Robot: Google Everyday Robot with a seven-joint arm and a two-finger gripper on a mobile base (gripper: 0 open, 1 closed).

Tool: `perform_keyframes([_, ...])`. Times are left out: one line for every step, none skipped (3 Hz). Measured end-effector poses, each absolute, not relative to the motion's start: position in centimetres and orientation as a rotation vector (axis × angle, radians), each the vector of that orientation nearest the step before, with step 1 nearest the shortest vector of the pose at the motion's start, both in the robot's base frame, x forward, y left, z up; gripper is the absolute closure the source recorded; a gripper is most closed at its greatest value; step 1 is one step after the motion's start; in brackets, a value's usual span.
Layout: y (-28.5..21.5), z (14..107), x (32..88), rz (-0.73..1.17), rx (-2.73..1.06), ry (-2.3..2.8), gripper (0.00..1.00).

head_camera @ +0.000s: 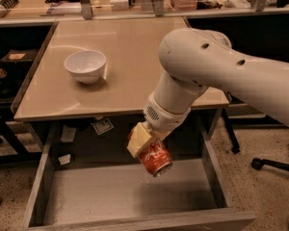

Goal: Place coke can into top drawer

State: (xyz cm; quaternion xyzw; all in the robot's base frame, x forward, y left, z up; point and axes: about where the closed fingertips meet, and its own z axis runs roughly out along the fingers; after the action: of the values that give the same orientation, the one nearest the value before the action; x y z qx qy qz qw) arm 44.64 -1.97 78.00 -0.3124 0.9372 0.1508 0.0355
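Coke can (155,159), red-orange w/ silver end, hanging tilted, end down, over centre-right of top drawer (111,198) (grey wood, pale bottom), which is standing pulled open; gripper (148,150) clasping can's upper part, above drawer.

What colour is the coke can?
Red-orange coke can, silver end; camera view. End effector holds it above the top drawer.

The thick white arm (231,76) reached in from the right and sloped down-left through its wrist (164,113), with the gripper (145,147) at lower centre, fingers clamped on the tilted coke can (157,160).
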Motion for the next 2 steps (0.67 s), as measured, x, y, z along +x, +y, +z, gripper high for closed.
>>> perform_keyframes([-1.6,75.3,44.2,0.476,-0.955,2.901,1.0])
perform_keyframes([-0.6,71.9,43.8,0.399,-0.955,2.913,1.0])
